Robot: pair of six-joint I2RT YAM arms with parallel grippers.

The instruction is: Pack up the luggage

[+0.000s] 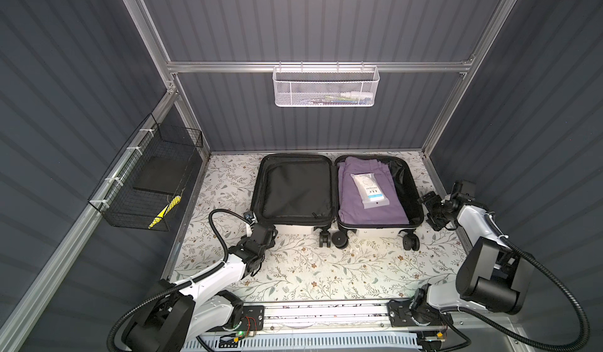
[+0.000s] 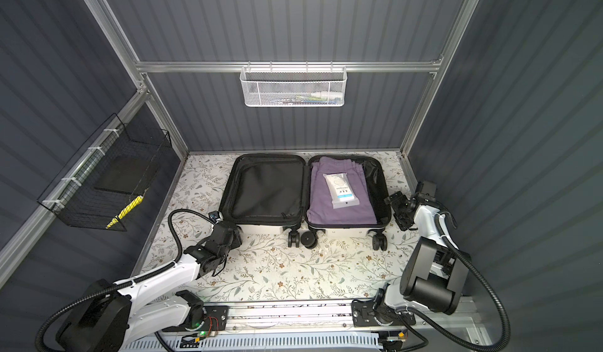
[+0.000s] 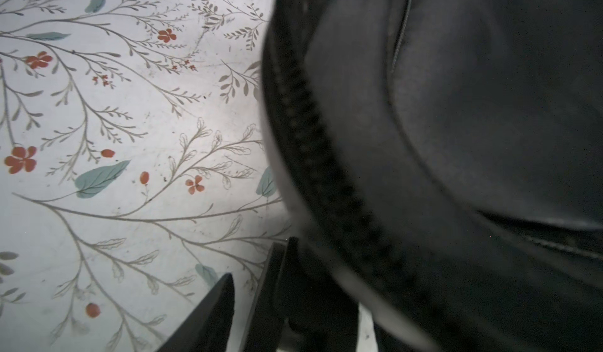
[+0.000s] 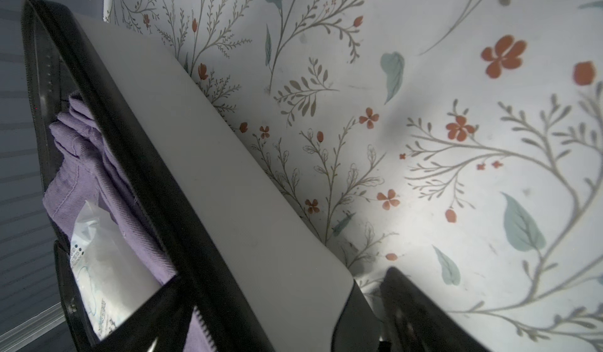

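Observation:
The luggage (image 1: 293, 229) (image 2: 261, 229) lies open flat on the floral table, wheels toward me. Its left half shows bare black lining (image 3: 456, 105). In the right half a folded purple garment (image 1: 375, 215) (image 4: 75, 157) carries a white wipes packet (image 1: 368, 188) (image 4: 94, 252). My left gripper (image 1: 261, 232) (image 3: 301, 275) is open at the left half's front left corner. One finger (image 3: 212, 314) stands outside the zipped rim; the other is hidden. My right gripper (image 1: 430, 211) (image 4: 298, 285) is open against the white right wall (image 4: 212, 170), with one finger (image 4: 411, 304) outside it over the table.
A white mesh basket (image 1: 326, 87) with small items hangs on the back rail. On the left wall a black wire basket (image 1: 146, 187) holds a flat black thing and a yellow item (image 1: 164, 211). Bare floral table (image 1: 326, 268) stretches in front of the wheels.

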